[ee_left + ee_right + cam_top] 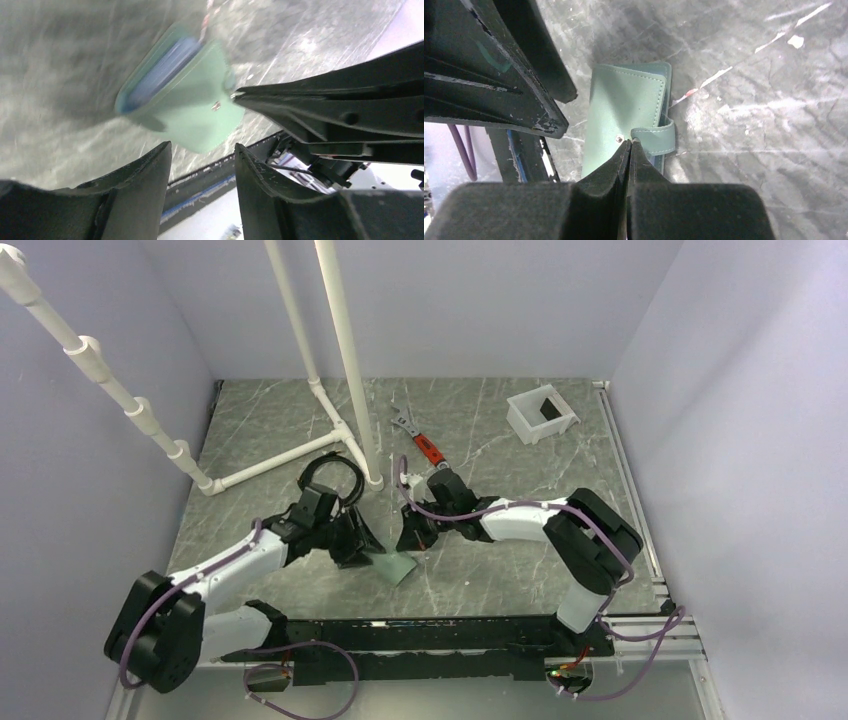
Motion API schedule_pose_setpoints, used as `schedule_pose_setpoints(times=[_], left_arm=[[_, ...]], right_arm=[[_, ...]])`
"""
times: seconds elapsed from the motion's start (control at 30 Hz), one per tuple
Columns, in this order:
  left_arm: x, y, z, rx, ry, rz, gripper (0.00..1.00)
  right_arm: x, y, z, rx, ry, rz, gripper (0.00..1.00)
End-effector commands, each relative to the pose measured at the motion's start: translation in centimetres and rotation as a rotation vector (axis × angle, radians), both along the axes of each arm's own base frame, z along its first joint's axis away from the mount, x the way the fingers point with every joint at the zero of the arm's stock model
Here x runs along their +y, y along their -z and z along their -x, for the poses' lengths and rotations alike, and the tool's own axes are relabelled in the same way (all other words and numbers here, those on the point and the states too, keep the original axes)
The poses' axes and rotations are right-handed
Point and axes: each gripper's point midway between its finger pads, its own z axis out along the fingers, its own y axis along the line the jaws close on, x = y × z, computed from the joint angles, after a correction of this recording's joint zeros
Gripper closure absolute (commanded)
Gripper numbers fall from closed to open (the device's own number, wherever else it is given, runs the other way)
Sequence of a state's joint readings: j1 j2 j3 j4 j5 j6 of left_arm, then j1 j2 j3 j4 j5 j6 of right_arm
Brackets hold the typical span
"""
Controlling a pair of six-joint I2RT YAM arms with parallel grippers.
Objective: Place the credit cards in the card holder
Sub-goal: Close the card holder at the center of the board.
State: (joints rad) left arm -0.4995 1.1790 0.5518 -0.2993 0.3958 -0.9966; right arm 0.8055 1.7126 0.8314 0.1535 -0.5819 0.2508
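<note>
- Mint-green and lying flat on the grey marbled table [749, 150], the card holder [624, 107] sits just in front of both arms, between the two grippers. Its strap [656, 140] curls over the cover beside the snap stud [620, 138].
- We see the right gripper [629, 145] with its fingers pressed together, tips touching the card holder at the strap end. We cannot tell whether they pinch the strap or merely poke it. A bare poke could skid the card holder across the smooth table.
- The left gripper [202, 147] hovers close by, fingers parted around nothing, so nothing pins the card holder down. Pulling the strap may drag the whole thing along.
- A blue edge, which we judge to be the light blue card [162, 75], shows at the card holder's side in the blurred left wrist view. Tilting could let it slide out.
- We cannot find the tan card.
</note>
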Motion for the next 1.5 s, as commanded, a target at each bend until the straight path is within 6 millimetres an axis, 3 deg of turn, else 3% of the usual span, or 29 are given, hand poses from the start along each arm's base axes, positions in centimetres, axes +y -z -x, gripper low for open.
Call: schedule_pose_setpoints(times=[0.0, 0.13, 0.3, 0.63, 0.8, 1.13, 1.47], left_arm=[[0.9, 1.3, 3.7, 0.207, -0.118, 0.024, 0.45], [0.9, 1.3, 4.4, 0.206, -0.175, 0.059, 0.44], [-0.7, 0.3, 2.7, 0.069, -0.121, 0.154, 0.44], [0.6, 2.2, 1.6, 0.072, -0.095, -0.115, 0.49], [0.1, 3.3, 1.4, 0.082, -0.071, -0.160, 0.50], [-0.5, 5.1, 1.6, 0.109, -0.049, -0.247, 0.56], [-0.8, 4.1, 1.2, 0.087, -0.063, -0.237, 0.55]], right_arm=[[0.1, -1.4, 0.2, 0.034, 0.075, -0.060, 1.00], [-0.2, -2.0, 0.1, 0.038, 0.130, -0.093, 1.00], [-0.4, -3.2, 0.4, 0.042, 0.158, -0.147, 1.00], [-0.1, -4.1, 1.0, 0.068, 0.148, -0.190, 1.00], [-0.1, -4.5, 1.3, 0.069, 0.132, -0.210, 1.00], [0.4, -3.8, 2.0, 0.135, 0.093, -0.228, 1.00], [0.7, -2.4, 2.7, 0.184, 0.062, -0.213, 1.00]])
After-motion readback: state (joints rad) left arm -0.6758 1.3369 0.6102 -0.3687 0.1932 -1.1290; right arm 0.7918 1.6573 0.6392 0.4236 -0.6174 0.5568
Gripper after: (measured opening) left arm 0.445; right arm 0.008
